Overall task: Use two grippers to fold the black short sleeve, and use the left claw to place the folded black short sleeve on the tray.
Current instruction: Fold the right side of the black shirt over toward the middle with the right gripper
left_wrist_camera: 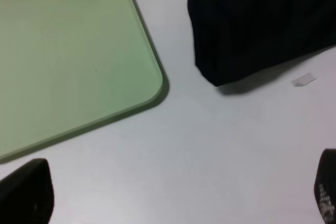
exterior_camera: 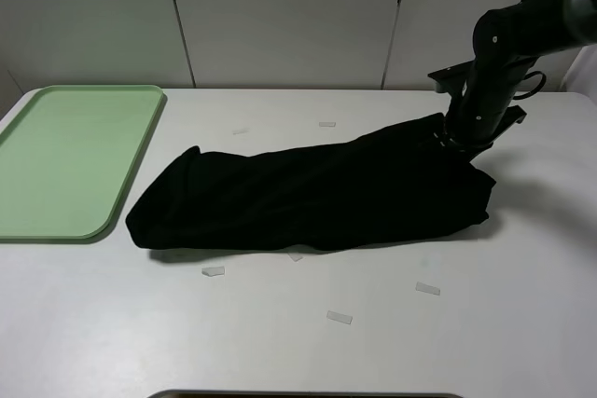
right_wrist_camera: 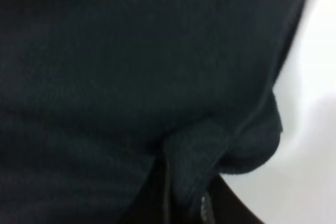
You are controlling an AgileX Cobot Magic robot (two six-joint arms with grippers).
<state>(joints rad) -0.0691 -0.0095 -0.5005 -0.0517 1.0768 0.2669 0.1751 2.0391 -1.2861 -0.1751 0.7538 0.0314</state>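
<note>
Black short sleeve (exterior_camera: pixel 308 198) lies in the middle of the white table (exterior_camera: pixel 373 342) as one long, lumpy bundle. It runs from left to right. Its left end lies flat on the table, near the tray but not touching it. Its right end goes up a little to the right gripper (exterior_camera: pixel 455 137).

I see the right gripper come down from the far right on its black arm (exterior_camera: pixel 532 16). Its jaws are pinching a fold of the black short sleeve. In the right wrist view the cloth fills almost all I can see. A thick roll of it goes down between the jaws, and one dark finger (right_wrist_camera: pixel 223 211) shows beside it.

I see the tray (exterior_camera: pixel 56 160) on the left side of the table. It is pale green and flat, with a low rim and round corners. I see nothing on it.

I cannot see the left gripper (left_wrist_camera: pixel 176 195) from the high camera. In the left wrist view its jaws are spread wide with only bare table between them. It hangs over the table, close to the near right corner of the tray and the left end of the cloth.

A few small pale scraps (exterior_camera: pixel 214 271) lie on the table on the near side of the bundle.
</note>
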